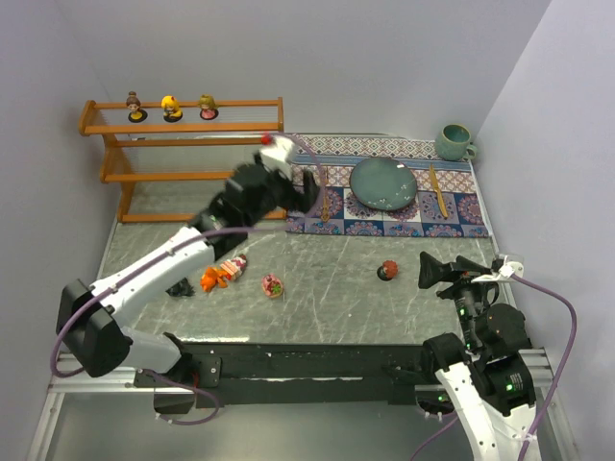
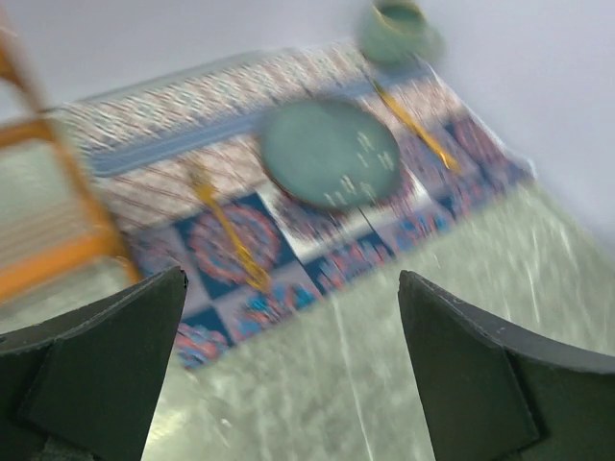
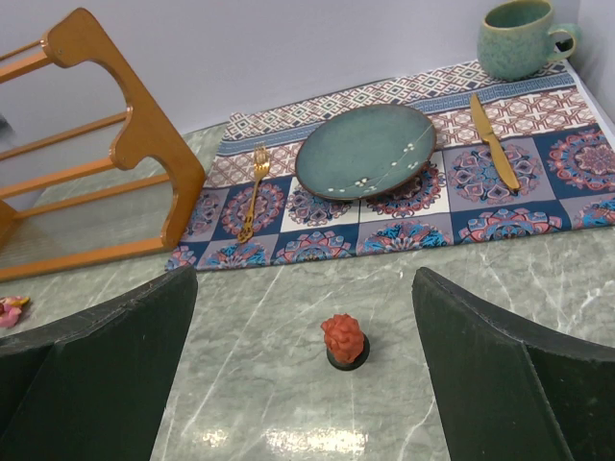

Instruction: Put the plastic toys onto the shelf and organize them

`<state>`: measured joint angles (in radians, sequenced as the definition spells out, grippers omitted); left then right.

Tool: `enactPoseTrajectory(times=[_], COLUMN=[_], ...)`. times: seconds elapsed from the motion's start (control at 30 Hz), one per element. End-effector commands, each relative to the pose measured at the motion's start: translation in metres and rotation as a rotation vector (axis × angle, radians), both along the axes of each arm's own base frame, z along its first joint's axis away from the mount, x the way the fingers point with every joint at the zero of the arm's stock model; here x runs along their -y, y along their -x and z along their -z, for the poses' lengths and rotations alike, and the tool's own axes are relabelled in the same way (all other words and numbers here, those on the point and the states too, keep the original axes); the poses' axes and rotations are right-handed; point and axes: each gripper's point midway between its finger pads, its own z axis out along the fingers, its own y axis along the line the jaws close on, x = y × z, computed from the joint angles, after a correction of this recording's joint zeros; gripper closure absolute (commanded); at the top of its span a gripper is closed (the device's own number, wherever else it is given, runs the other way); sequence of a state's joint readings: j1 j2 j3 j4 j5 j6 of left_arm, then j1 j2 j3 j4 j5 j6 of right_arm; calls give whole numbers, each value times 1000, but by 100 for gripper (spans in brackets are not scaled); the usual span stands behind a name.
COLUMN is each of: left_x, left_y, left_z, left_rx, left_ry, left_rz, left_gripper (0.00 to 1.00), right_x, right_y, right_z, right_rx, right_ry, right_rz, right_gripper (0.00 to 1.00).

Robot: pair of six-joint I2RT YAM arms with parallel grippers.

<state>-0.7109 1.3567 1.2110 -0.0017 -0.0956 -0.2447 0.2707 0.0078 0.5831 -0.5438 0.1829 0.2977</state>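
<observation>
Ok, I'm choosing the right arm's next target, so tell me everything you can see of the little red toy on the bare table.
The red toy is a small figurine with a knobbly, rounded orange-red top on a dark round base, plastic by its look. It stands upright and alone on the green marbled table, a little short of the near edge of the patterned placemat. Only the table touches it; no jaws hold it.

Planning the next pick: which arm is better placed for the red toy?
Right. The right gripper, open, points at the red toy close ahead; the left gripper is away by the shelf.
</observation>
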Motion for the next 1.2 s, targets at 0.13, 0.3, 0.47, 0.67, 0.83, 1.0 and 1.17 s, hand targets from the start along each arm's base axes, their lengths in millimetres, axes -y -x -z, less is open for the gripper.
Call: enactPoseTrajectory(times=[0.13,0.3,0.47,0.67,0.83,1.0,1.17], left_x=[94,139,177,200,212,228,241], left_y=[64,94,115,123,116,109,99], left_z=[71,108,150,186,209,217,223], left_rx=[70,107,91,121,177,201,200], left_ry=[-42,-46,-74,-95,-135,-112,-105], left_rz=[360,532,675,736,747,757,741], left_gripper=[3,3,2,1,1,5,11], right_x=[19,19,19,18,17,16,16], right_y=[39,40,41,42,42,42,41], right_z=[-39,-40,-40,-41,-42,-41,-41], right_rx=[254,257,260,266,271,270,267], right_ry=[-82,-86,-85,-86,-87,-84,-82], right_rz=[42,43,41,34,28,26,24], right_gripper=[0,0,0,0,0,0,0])
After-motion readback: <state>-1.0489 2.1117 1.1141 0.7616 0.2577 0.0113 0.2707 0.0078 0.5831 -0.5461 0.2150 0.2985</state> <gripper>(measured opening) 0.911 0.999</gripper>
